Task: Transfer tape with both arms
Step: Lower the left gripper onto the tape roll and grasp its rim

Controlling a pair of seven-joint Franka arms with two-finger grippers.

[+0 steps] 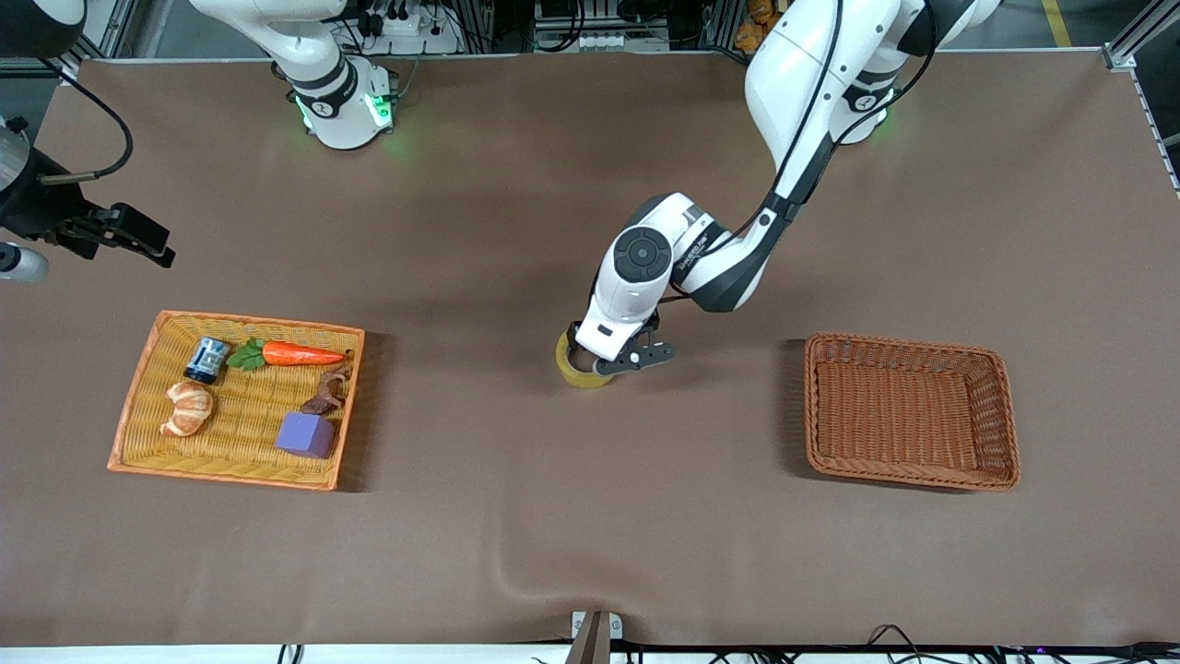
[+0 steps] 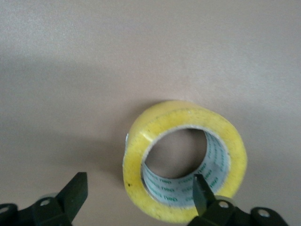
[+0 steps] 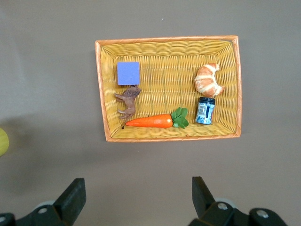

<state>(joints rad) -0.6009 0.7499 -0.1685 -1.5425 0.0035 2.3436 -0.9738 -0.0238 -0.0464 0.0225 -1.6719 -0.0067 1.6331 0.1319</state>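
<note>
The tape (image 1: 569, 364), a yellowish ring with a printed grey core, lies flat on the brown table near its middle. My left gripper (image 1: 619, 358) is low over it and open. In the left wrist view one fingertip (image 2: 201, 188) is inside the ring's hole and the other (image 2: 77, 188) is outside, so the near wall of the tape (image 2: 160, 117) lies between the jaws (image 2: 139, 182). My right gripper (image 1: 138, 242) is open and empty, up over the table beside the yellow basket (image 1: 129, 406) at the right arm's end; its wrist view (image 3: 136, 186) looks down on that basket.
The yellow basket (image 3: 101, 94) holds a purple cube (image 3: 128, 73), a croissant (image 3: 208, 81), a carrot (image 3: 150, 122), a small can (image 3: 205, 111) and a brown figure (image 3: 128, 101). An empty brown basket (image 1: 811, 406) stands toward the left arm's end.
</note>
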